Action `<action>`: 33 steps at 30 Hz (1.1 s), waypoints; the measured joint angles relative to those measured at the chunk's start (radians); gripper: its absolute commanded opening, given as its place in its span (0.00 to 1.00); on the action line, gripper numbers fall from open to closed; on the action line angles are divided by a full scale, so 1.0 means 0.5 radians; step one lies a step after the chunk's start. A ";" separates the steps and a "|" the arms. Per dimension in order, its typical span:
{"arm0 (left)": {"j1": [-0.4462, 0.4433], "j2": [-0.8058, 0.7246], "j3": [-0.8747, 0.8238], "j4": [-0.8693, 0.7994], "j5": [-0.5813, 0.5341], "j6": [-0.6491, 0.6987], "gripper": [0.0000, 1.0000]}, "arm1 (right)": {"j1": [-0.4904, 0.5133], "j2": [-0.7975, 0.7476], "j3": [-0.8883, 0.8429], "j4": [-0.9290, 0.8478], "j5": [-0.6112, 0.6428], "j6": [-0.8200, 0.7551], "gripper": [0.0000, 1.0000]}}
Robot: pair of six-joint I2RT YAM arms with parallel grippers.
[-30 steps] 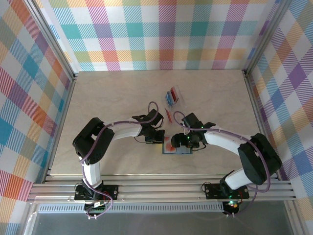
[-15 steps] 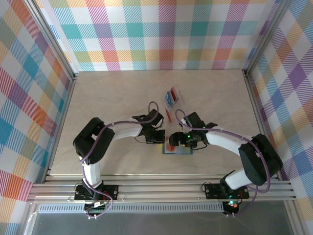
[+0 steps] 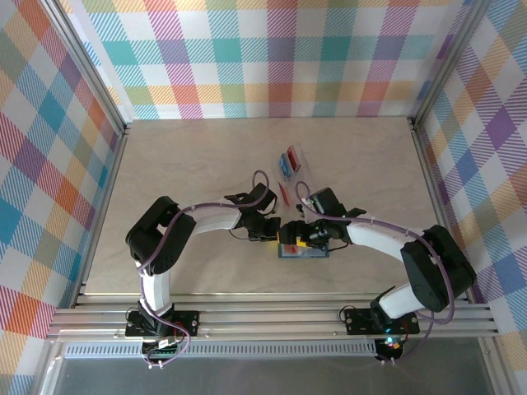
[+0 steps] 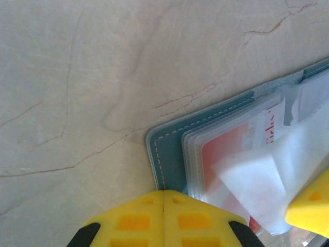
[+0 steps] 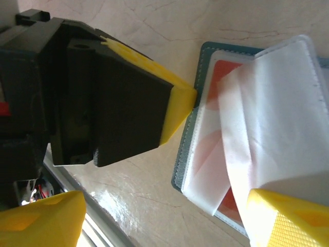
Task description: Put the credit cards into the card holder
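Your pale stone-look table [image 3: 189, 181] holds everything. Your left gripper [image 4: 163, 206] is squeezed shut. Its yellow tip touches the left edge of the soft teal folding card holder [image 4: 167, 154], which lies open near the front middle. Your right gripper [image 3: 298, 239] hangs over it with its fingers spread wide, holding nothing. A clear plastic case [image 3: 290, 160] sits farther back. One flat red plastic card [image 4: 226, 149] sits inside a see-through sleeve. Another thin red card [image 3: 284, 194] lies between holder and case.

Teal card holder [image 3: 306, 253] on table [image 3: 181, 164]
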State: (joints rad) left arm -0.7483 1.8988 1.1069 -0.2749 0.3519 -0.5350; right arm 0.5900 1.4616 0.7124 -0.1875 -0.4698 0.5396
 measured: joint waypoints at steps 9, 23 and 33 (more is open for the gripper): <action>0.000 0.000 0.000 0.001 -0.001 -0.001 0.06 | 0.001 -0.392 -0.041 -0.132 0.299 -0.011 0.80; 0.000 0.000 0.000 0.000 -0.001 -0.001 0.06 | -0.005 -0.420 -0.091 -0.412 0.681 0.011 0.85; 0.000 0.000 0.000 0.000 -0.002 -0.001 0.06 | -0.035 -0.275 0.016 -0.496 0.849 -0.018 0.91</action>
State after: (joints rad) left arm -0.7483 1.8988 1.1069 -0.2749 0.3511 -0.5354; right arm 0.5724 1.3243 0.7204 -0.4355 -0.0452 0.5308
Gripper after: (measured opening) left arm 0.065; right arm 0.901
